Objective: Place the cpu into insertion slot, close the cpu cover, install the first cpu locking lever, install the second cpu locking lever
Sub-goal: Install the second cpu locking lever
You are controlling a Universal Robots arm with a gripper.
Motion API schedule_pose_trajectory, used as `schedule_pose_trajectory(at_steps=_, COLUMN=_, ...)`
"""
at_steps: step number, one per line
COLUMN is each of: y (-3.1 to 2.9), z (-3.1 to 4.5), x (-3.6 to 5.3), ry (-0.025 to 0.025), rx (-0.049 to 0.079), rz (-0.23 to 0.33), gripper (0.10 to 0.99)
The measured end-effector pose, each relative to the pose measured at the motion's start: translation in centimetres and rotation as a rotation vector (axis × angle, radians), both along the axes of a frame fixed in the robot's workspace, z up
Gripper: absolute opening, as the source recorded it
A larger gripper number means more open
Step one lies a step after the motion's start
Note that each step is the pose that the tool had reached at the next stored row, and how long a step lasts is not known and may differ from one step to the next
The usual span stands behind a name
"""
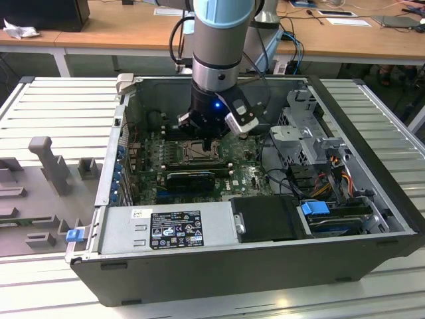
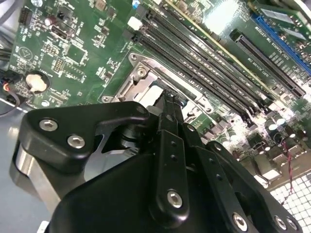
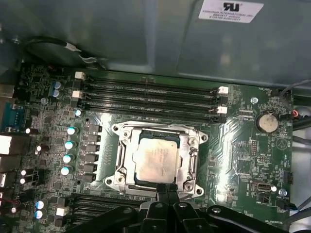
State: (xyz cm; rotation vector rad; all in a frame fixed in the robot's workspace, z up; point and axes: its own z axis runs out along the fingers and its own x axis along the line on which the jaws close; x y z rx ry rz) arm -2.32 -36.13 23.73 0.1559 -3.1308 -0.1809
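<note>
Wooden desks stood behind the open case [image 1: 372, 219]. Its cpu [image 3: 155, 161] lay in the slot [image 3: 156, 160], cover [image 3: 127, 158] apparently closed around it. With fingers pinched together on nothing, the gripper [image 3: 167, 190] touched the socket's edge; lever work seemingly underway.

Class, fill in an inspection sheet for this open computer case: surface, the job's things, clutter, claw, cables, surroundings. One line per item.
Surface: green motherboard lying flat inside the open case.
Job's things: cpu sits in the insertion slot; the cpu cover frames it.
Clutter: nothing seen on the board; long black memory slots beside the socket.
Claw: claw low at the socket's edge, fingers together, holding nothing.
Cables: coloured wire bundle at the exterior view's right; black cable along the case wall.
Surroundings: slatted metal bench, wooden desks behind, grey fixture block at the exterior view's left.
</note>
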Motion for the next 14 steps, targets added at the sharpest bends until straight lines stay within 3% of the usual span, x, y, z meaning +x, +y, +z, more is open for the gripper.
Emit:
schedule_pose_trajectory(at_steps=7, y=-1.39, z=-0.02, x=-0.55, ry=0.0, rx=0.006, rz=0.0, gripper=0.106)
schedule_pose_trajectory(at_steps=10, y=-1.49, z=-0.02, x=-0.83, ry=0.0, rx=0.011, rz=0.0, gripper=0.106)
schedule_pose_trajectory(at_steps=14, y=-1.49, z=-0.03, x=-1.94, ry=0.0, rx=0.026, rz=0.0, gripper=0.106)
